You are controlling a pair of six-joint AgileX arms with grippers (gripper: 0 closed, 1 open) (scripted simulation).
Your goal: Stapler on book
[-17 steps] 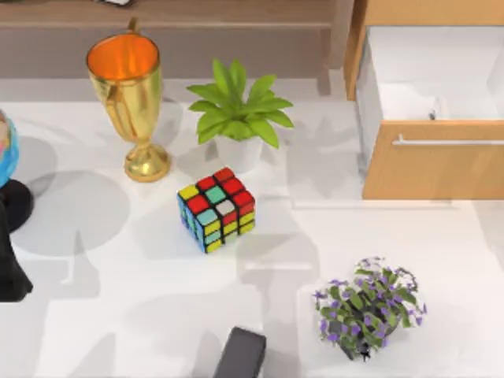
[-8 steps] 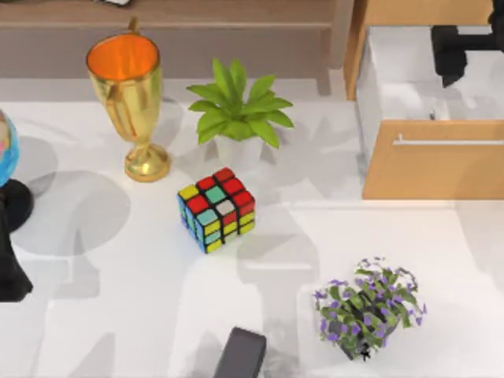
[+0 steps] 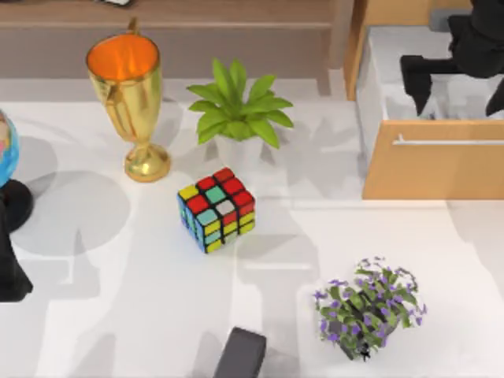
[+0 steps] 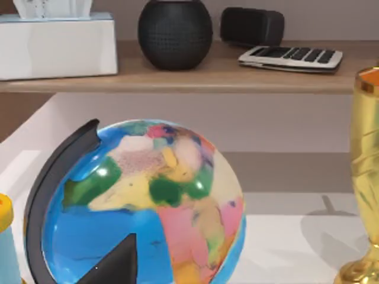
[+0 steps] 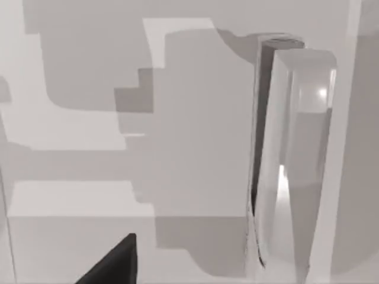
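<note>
One arm is near: the right end effector (image 3: 457, 83), spread wide, hangs over the open drawer (image 3: 433, 169) at 1 o'clock. The pale long object inside, probably the stapler (image 5: 290, 154), lies just beneath it. Left arm (image 3: 9, 268) sits parked at 9 o'clock.

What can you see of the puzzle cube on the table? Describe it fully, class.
The cube is a three-by-three puzzle with black edges and scrambled stickers: red, yellow, teal, white, orange and blue show. It looks like glossy plastic. It rests flat on the white table, turned so that one corner faces the near edge. It stands alone near the table's middle, in front of the potted plant and right of the gold trophy, touching neither.
</note>
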